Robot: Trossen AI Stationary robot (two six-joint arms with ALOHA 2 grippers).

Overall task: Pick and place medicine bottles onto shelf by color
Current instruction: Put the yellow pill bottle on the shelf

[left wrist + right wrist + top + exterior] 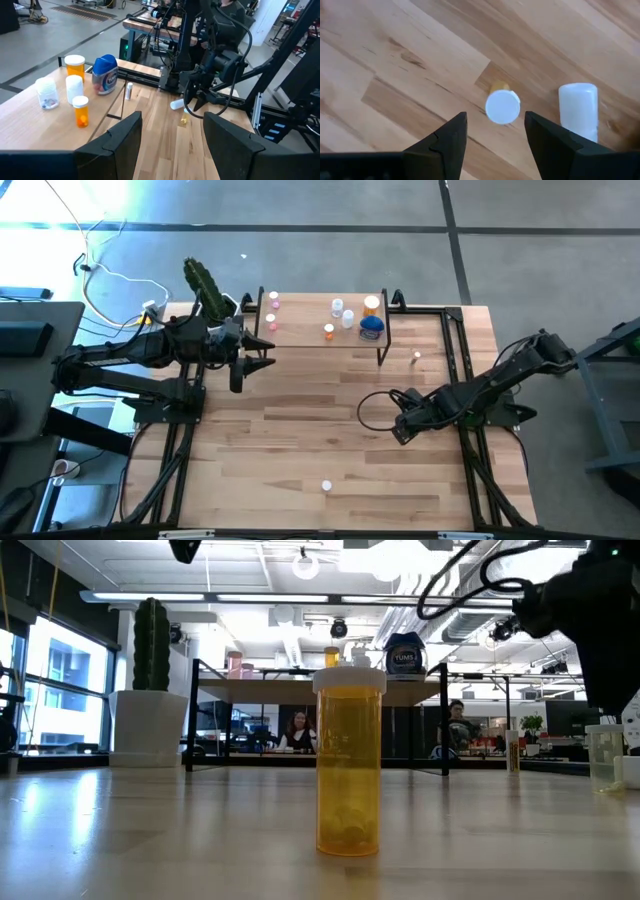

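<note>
Orange bottle (502,104) with white cap stands on bench (395,60) just under my right end effector (495,135), fingers spread, nothing gripped; white bottle (578,111) lies beside. Left end effector (172,137) spread by shelf (30,120).

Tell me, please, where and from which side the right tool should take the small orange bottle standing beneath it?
Grip the orange bottle just below its white cap, coming straight down from above. It stands upright on the table with its round cap facing up, roughly centred between the open fingers of the right tool. One finger must probably descend into the gap beside the white bottle, which lies on its side.
</note>
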